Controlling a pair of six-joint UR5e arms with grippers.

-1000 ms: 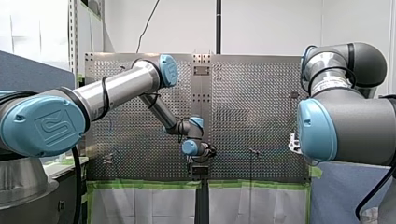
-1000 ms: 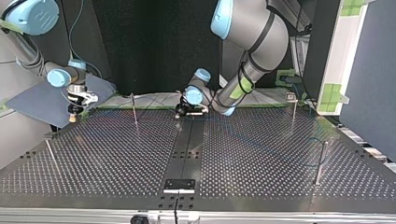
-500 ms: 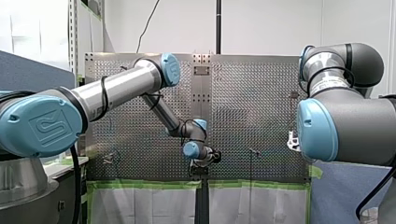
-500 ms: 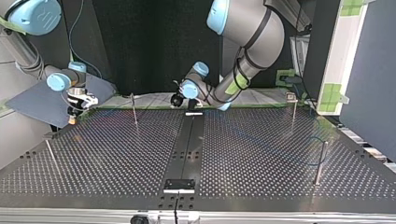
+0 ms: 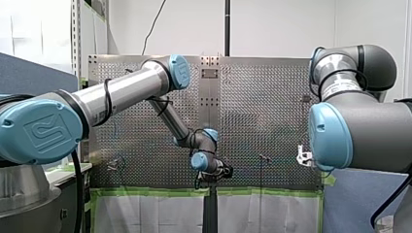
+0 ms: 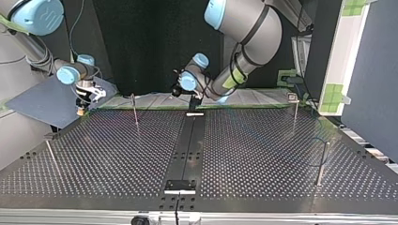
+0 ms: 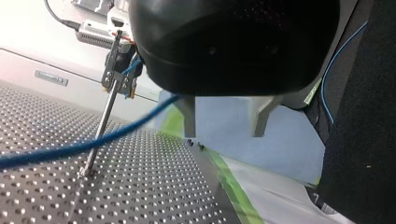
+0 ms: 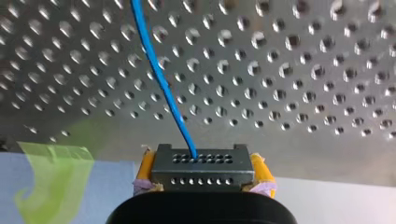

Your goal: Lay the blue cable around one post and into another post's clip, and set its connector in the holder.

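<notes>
My right gripper [image 8: 203, 171] is clamped on the dark grey rectangular connector [image 8: 201, 181]. Its yellow pads [image 8: 145, 169] squeeze the two short ends, so the block's long axis runs straight across from finger to finger. The face with the rows of little holes points away from the gripper, toward the silver perforated table [image 8: 303, 70]. The thin blue cable [image 8: 161, 79] comes out of the middle of that face and runs ahead over the holes on a slant until the frame edge cuts it off. A scrap of green tape [image 8: 51, 172] sits just beside the gripper.

In the top view that gripper hangs at the upper left, over the table's far edge, and the connector is too small to make out there. The cable barely shows in that view, apart from a faint blue arc by the thin metal post [image 6: 323, 161] at the right.

My left gripper [image 7: 224, 119] is spread wide with nothing between its metal fingers [image 7: 189, 116]. The cable comes in low and long and climbs to just beside one finger, where the black housing hides it. Past it stands a slim post [image 7: 100, 126], leaning a touch, with a metal clip [image 7: 119, 70] on top and a bit of blue in it.

In the front view my right arm's own elbow covers most of its gripper.
</notes>
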